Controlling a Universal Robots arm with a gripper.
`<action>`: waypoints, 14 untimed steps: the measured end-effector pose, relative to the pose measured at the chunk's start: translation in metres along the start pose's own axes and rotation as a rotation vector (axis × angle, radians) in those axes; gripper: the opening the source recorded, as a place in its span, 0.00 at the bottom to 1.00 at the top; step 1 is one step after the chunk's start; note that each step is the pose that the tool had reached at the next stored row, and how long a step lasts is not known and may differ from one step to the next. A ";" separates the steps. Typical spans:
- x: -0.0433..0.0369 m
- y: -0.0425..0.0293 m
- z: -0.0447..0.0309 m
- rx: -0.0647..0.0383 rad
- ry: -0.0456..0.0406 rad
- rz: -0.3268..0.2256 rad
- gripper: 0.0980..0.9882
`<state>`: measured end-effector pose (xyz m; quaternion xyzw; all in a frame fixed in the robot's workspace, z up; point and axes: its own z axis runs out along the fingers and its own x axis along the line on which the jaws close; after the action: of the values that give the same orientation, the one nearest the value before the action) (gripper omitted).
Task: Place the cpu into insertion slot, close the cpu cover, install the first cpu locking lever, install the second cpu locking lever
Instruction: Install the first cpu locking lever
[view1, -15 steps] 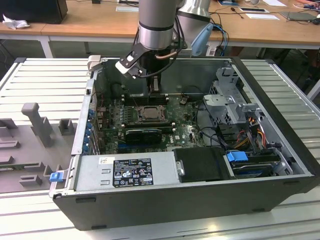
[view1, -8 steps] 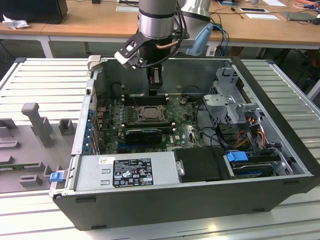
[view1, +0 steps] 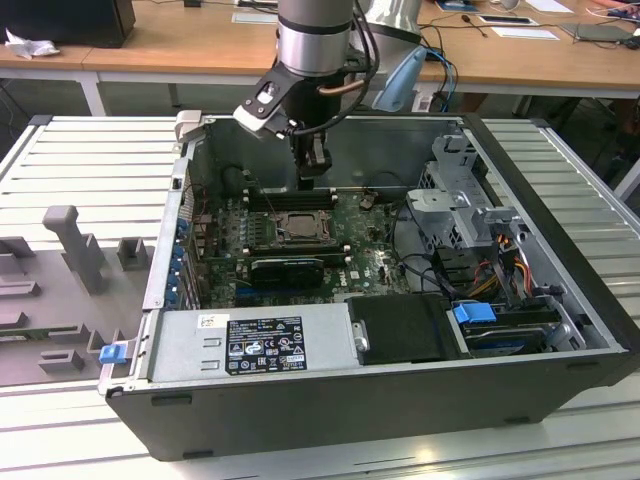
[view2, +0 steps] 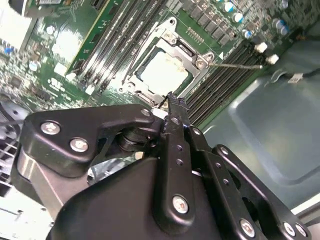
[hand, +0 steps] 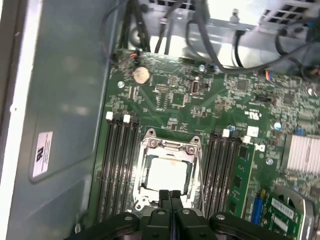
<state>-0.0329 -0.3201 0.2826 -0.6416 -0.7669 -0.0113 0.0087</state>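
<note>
Wooden desks (view1: 180, 45) line the background at twelve o'clock in the exterior view. In front of them a ribbed metal table (view1: 90, 150) carries an open computer case (view1: 400, 410) lying on its side, and grey plastic fixtures (view1: 75, 245) stand at nine o'clock from the case. Inside, the green motherboard (view1: 370, 260) is exposed, with the insertion slot (view1: 297, 226) near its middle. A silver power supply (view1: 250, 345) sits at six o'clock from the slot and a metal drive cage (view1: 460, 190) at about two o'clock. The gripper (view1: 313, 170) hangs from the arm at twelve o'clock from the slot, just above the board and touching nothing that can be made out. In both wrist views its two black fingers (hand: 162, 197) are pressed together with nothing between them. The cpu (hand: 167, 172) lies seated in the slot, its pale metal top facing up. The cpu cover (hand: 170, 146) lies flat around it as a silver frame, with long black memory slots (hand: 117, 160) on either side. In the second wrist view a thin metal lever (view2: 235, 65) reaches out from one corner of the cover across the neighbouring memory slots. It is not latched. The closed fingertips hover just beside the edge of the cover.
</note>
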 end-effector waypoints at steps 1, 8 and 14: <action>0.0000 0.0000 0.0003 -0.001 -0.0001 -0.012 0.01; -0.0001 -0.0001 0.0037 -0.002 0.0000 -0.155 0.01; -0.0001 0.0000 0.0044 0.002 0.0014 -0.302 0.01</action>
<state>-0.0329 -0.3201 0.2782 -0.5188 -0.8548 -0.0123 0.0081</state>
